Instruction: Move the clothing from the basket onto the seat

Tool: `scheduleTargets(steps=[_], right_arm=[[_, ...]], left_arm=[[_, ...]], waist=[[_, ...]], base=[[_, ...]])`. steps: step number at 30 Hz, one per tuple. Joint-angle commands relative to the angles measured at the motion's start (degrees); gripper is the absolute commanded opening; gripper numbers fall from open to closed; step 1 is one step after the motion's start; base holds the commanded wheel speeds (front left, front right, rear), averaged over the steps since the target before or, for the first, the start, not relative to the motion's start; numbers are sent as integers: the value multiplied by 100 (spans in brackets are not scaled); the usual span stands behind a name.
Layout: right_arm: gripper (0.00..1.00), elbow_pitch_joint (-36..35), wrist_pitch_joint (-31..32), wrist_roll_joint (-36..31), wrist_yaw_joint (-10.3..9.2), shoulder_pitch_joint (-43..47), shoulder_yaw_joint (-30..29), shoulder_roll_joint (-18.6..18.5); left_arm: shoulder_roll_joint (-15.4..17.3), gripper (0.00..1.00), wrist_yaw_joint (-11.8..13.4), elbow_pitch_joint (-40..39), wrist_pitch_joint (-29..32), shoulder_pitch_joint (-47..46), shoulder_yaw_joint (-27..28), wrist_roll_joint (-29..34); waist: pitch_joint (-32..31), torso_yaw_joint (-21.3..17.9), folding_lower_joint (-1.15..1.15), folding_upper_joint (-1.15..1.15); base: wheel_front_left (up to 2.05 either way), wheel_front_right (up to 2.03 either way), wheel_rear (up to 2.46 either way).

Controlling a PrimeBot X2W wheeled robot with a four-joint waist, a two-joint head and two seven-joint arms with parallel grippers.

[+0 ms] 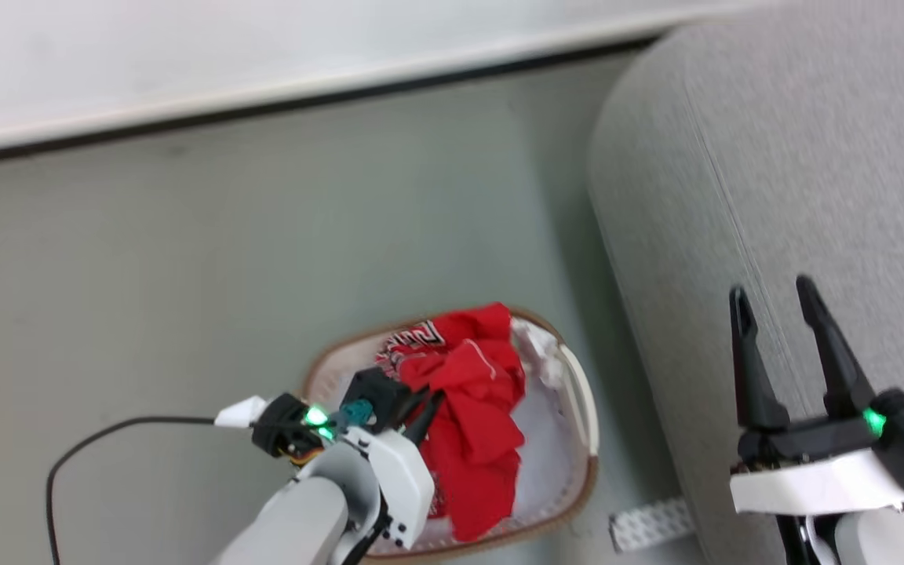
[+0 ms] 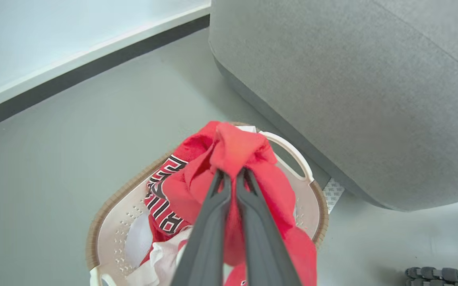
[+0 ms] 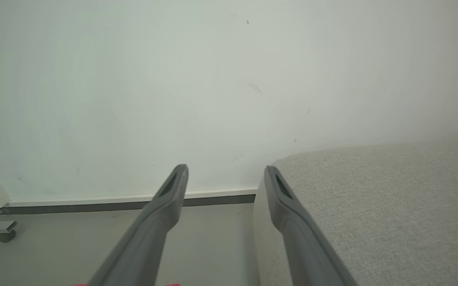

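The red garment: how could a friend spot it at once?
Beside the big grey seat, a small cream basket stands on the floor. The red garment is bunched in it, pinched by the left hand. It alone is red with black-and-white lettering; the cloth under it is white.

The head view looks steeply down on the basket (image 1: 582, 392) and the seat (image 1: 774, 157) beside it. The left wrist view sits close over the same basket, facing the seat's side. The right wrist view looks level across the seat toward the wall (image 3: 213, 79).
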Motion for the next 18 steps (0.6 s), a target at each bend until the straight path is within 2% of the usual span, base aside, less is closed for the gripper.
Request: scheduleTargets(steps=[1, 8, 18], right_arm=[[100, 41, 4, -46, -12, 127, -38, -46], [100, 197, 4, -96, -12, 559, -122, -105], [100, 329, 4, -134, -12, 931, -67, -118]], left_arm=[[14, 0, 40, -83, -74, 118, 22, -88], [150, 0, 239, -861, -80, 535, 210, -357], [392, 0, 599, -2010, -19, 732, 558, -560]], waist=[[-527, 473, 1, 0], [-1054, 708, 1, 0], [-1565, 727, 1, 0]], base=[[0, 0, 0], [0, 0, 0], [0, 0, 0]])
